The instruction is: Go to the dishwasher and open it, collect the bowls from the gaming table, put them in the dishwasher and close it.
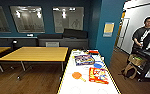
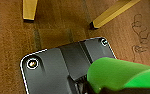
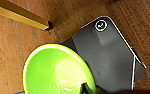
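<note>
Your right gripper (image 3: pixel 87 88) holds a green bowl (image 3: pixel 57 71) by its rim; the left gripper's state I cannot tell, though green shows beside it. The worktop (image 1: pixel 73 86) is just ahead; the dishwasher comes next

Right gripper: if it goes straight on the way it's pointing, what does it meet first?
The green bowl, which looks to be right in front of it. Past the bowl lies the wooden floor; how far off, I can't judge.

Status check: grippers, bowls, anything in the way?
Green bowl at right wrist, another green bowl at left; grip unconfirmed. Gaming table ahead, boxes on it. Person right.
</note>
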You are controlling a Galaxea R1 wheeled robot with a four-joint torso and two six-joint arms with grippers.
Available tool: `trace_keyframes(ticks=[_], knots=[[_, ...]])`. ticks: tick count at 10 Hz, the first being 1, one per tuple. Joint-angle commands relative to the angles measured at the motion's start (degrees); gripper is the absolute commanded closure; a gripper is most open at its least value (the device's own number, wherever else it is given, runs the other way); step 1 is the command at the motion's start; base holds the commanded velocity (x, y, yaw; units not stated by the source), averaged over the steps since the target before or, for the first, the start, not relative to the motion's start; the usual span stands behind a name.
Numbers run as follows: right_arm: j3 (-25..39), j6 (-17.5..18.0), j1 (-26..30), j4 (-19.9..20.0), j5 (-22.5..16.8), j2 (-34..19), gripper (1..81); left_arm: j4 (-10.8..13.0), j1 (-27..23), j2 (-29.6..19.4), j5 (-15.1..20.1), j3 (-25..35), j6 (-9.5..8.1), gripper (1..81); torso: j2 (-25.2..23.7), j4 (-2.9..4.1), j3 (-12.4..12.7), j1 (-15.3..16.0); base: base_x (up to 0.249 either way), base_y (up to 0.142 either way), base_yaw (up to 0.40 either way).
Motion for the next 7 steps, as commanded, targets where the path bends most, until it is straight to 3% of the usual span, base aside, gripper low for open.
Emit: trace_keyframes(ticks=[1, 3, 7], knots=[[-2.2, -0.3, 1.5, -2.8, -2.1, 0.7, 81.1, 1.1, -0.5, 3.3, 0.3, -5.3, 0.37, 81.1, 0.0, 0.00, 0.0, 0.0, 0.000, 0.000, 0.000], [-5.6, -0.3, 0.8, -4.1, -2.1, 2.7, 81.1, 0.8, 1.2, 5.6, -5.7, -12.0, 0.28, 81.1, 0.0, 0.00, 0.0, 0.0, 0.000, 0.000, 0.000], [-8.9, -0.2, -0.3, -5.7, -2.1, 5.6, 81.1, 0.2, 4.1, 11.0, -14.4, -25.8, 0.19, 81.1, 0.0, 0.00, 0.1, 0.0, 0.000, 0.000, 0.000]])
